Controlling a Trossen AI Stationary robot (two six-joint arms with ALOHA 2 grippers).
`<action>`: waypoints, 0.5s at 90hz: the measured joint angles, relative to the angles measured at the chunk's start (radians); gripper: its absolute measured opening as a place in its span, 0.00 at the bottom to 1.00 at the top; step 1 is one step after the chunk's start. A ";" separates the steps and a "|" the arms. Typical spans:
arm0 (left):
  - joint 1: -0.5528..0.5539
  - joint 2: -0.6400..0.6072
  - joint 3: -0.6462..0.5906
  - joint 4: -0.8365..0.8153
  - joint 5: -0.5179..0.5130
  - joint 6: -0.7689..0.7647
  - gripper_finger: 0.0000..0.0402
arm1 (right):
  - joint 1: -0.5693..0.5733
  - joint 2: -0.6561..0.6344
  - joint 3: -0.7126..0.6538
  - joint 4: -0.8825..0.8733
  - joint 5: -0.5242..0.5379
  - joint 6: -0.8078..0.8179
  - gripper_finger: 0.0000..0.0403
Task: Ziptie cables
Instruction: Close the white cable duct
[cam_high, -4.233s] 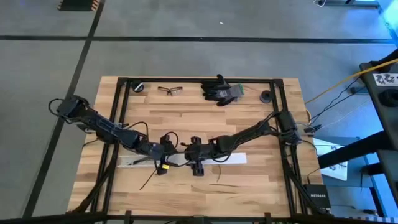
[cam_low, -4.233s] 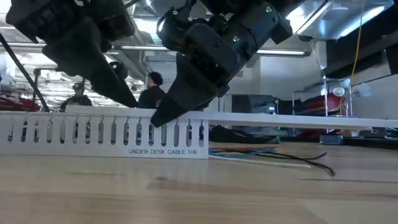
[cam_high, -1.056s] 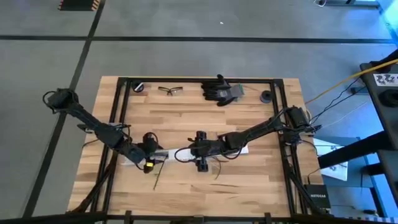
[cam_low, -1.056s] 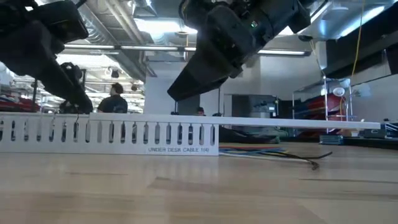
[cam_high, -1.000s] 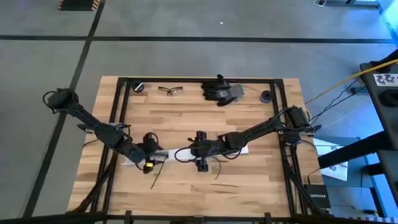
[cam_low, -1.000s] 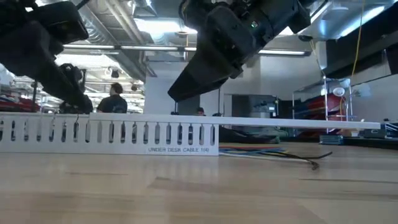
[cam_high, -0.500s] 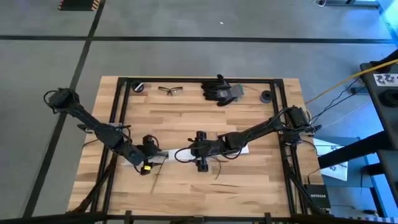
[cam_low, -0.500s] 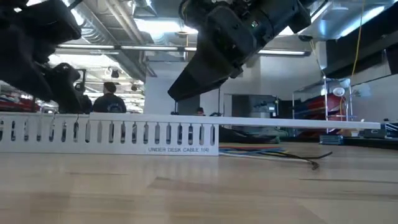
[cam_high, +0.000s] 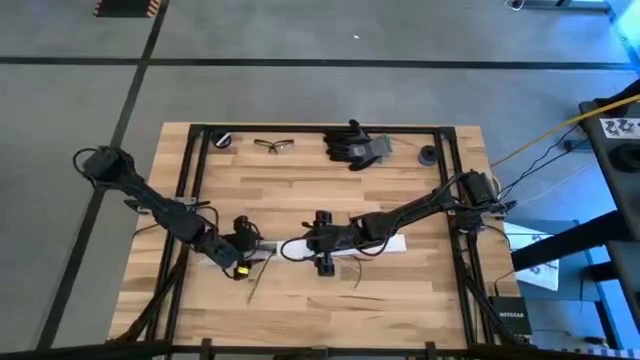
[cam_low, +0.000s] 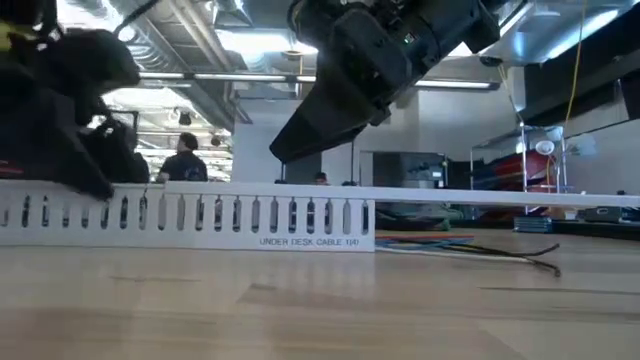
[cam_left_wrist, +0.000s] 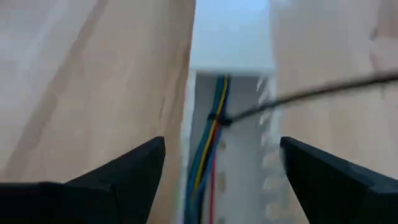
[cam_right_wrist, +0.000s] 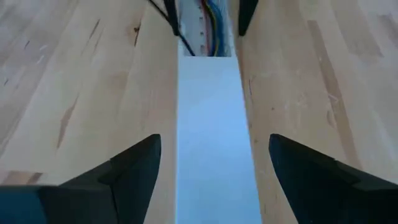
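Both arms meet low over the middle of the wooden surface (cam_high: 300, 190), along a long white slotted channel (cam_low: 200, 215). The left end effector (cam_left_wrist: 217, 165) has its fingers spread wide, one on each side of the channel's open part. Inside that trough lie the cables (cam_left_wrist: 208, 149), a bundle of blue, yellow and red strands with a black zip tie looped round it, its tail crossing out over the wall. The right end effector (cam_right_wrist: 208, 158) is likewise spread apart, straddling the channel's flat white cover (cam_right_wrist: 211, 130).

Compared with earlier, the channel has slid a little along the surface in the low view, its printed label now further over, and the left arm has dropped closer to it. Loose cable ends (cam_low: 500, 250) trail out beyond the channel.

I'd judge the arms are still working on the zip tie round the cables; I see no tie being drawn tight yet. Safety glasses (cam_high: 273, 146) and black gloves (cam_high: 355, 144) sit well away.
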 joint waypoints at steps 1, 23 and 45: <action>0.000 0.000 0.001 0.004 0.000 0.001 0.75 | 0.000 0.000 0.000 0.000 0.000 0.000 0.71; 0.007 0.024 -0.037 0.063 0.004 0.001 0.75 | 0.000 0.000 0.000 0.009 0.000 0.000 0.71; 0.013 0.121 -0.102 0.295 0.008 0.004 0.75 | 0.000 0.000 0.001 0.045 0.000 -0.006 0.71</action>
